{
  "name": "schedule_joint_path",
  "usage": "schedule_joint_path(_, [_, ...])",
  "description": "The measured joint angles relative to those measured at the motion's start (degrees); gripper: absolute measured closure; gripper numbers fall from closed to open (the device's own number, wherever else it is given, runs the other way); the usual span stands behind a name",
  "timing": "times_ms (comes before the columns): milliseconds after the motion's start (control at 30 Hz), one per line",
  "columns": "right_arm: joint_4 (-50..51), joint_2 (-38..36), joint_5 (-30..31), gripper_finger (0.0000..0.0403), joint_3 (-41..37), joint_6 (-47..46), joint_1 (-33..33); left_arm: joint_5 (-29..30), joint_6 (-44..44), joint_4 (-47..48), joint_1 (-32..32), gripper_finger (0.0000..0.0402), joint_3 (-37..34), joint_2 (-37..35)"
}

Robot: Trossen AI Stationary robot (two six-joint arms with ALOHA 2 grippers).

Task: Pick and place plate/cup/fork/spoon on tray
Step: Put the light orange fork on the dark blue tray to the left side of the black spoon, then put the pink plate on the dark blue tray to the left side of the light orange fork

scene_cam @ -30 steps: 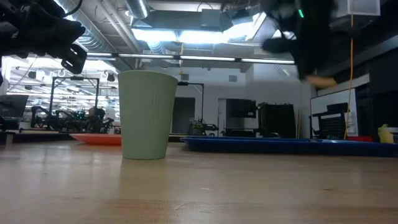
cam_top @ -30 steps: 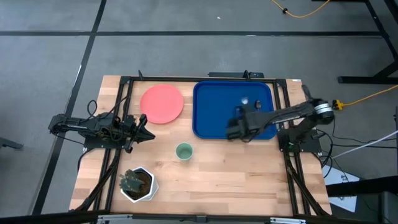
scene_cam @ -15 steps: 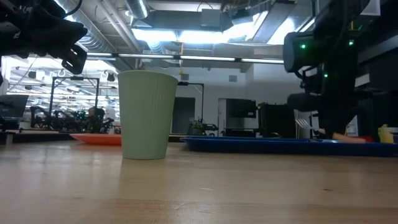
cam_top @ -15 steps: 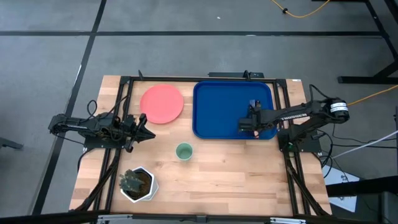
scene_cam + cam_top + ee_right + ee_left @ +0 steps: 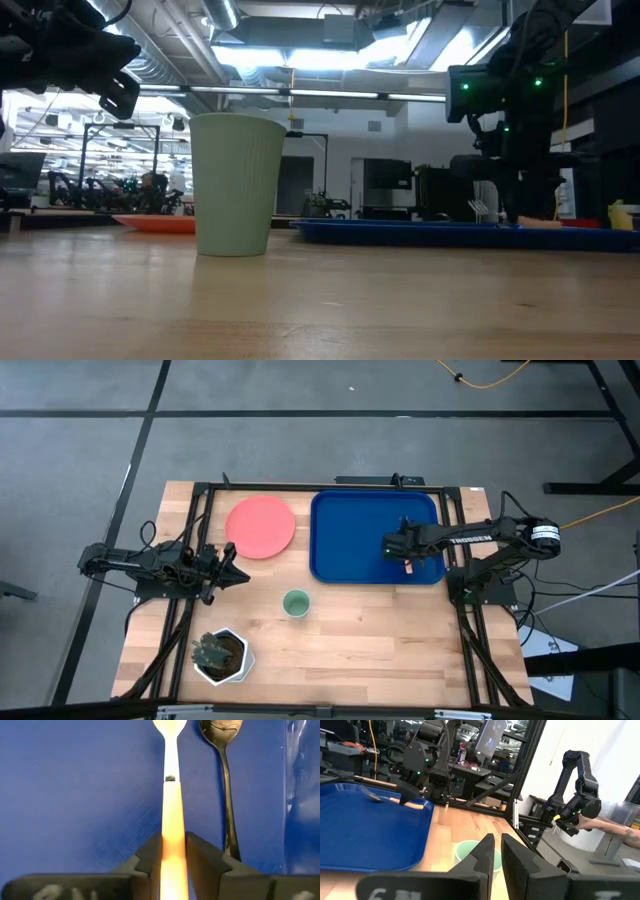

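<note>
Fork (image 5: 409,563) in tray (image 5: 340,520) near its right edge, we note from high view; right gripper (image 5: 404,547) over it; plate (image 5: 260,526) and cup (image 5: 295,603) on table. Right wrist view: fingers (image 5: 150,855) clamped on fork's tan handle, spoon (image 5: 223,780) just beside. Left wrist view: left gripper (image 5: 496,851) fingers nearly together, holding nothing, at table's left edge.

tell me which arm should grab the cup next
Left. The left gripper hangs empty with jaws nearly shut, close to the cup. The right gripper is over the tray, jaws around the fork handle beside the spoon.
</note>
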State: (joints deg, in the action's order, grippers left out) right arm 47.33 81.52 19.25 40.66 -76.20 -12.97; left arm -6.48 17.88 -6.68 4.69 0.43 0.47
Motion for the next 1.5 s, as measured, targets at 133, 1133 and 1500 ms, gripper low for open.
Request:
schedule_joint_path(133, [-0.01, 0.0, -0.67, 0.031, 0.0, 1.96, 0.0, 0.0, -0.01, 0.0, 0.0, 0.0374, 0.0, 0.0])
schedule_joint_path(1133, [-44.69, 0.04, -14.48, 0.0308, 17.72, 38.74, 2.58, -0.02, -0.01, 0.0, 0.0, 0.0374, 0.0, 0.0])
schedule_joint_path(1500, [-54.74, 0.07, -46.7, 0.0308, 18.62, 56.95, 14.57, 0.13, -0.42, 4.57, -0.02, 0.0374, 0.0, -0.04])
